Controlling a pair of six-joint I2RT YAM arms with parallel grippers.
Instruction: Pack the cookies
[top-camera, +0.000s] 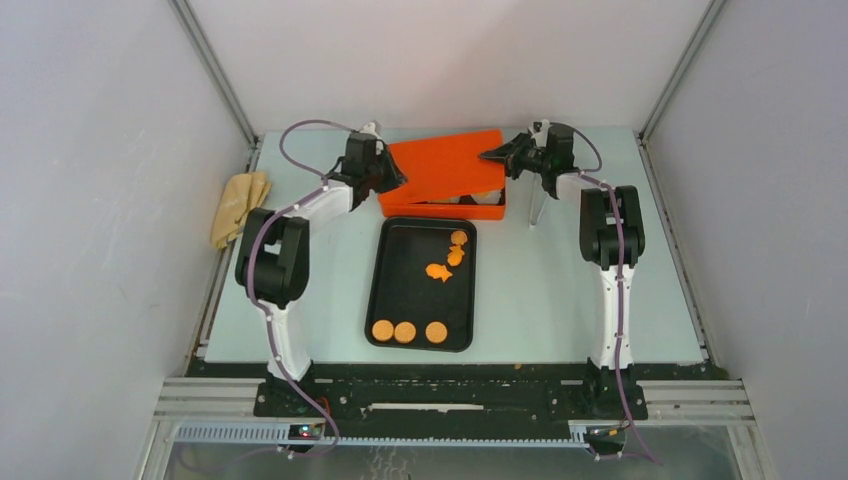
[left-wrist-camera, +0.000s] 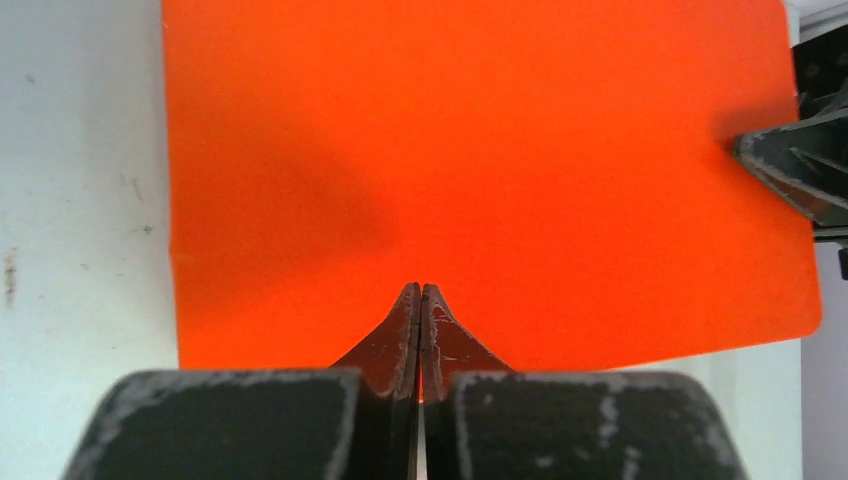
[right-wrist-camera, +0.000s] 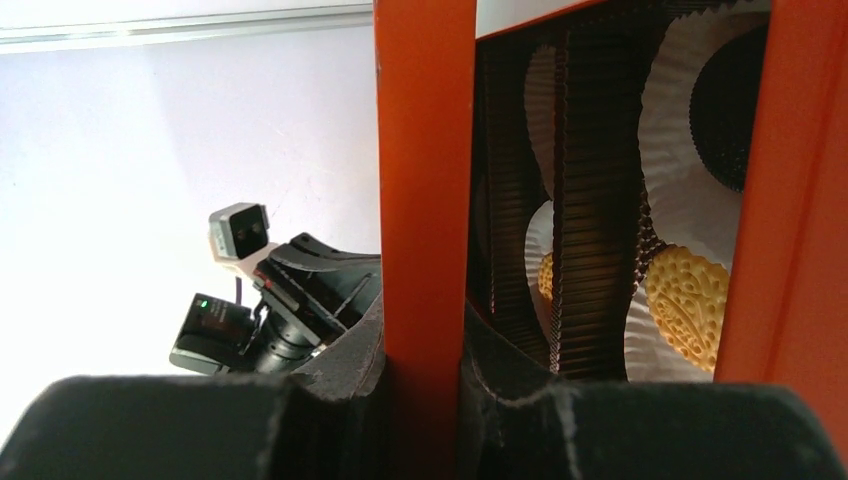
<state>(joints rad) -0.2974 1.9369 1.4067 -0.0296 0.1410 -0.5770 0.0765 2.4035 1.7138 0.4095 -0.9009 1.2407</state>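
Several orange cookies lie in the black tray: three in a row at its near end and a loose cluster at its far right. Behind the tray stands the orange box, with its orange lid held tilted above it. My right gripper is shut on the lid's right rim. My left gripper is shut, its tips over the lid's left part. Under the raised lid, the right wrist view shows white paper cups with a yellow cookie and a dark cookie.
A crumpled tan cloth lies at the table's left edge. Grey walls and metal posts close in the back and sides. The arm bases stand at the near edge.
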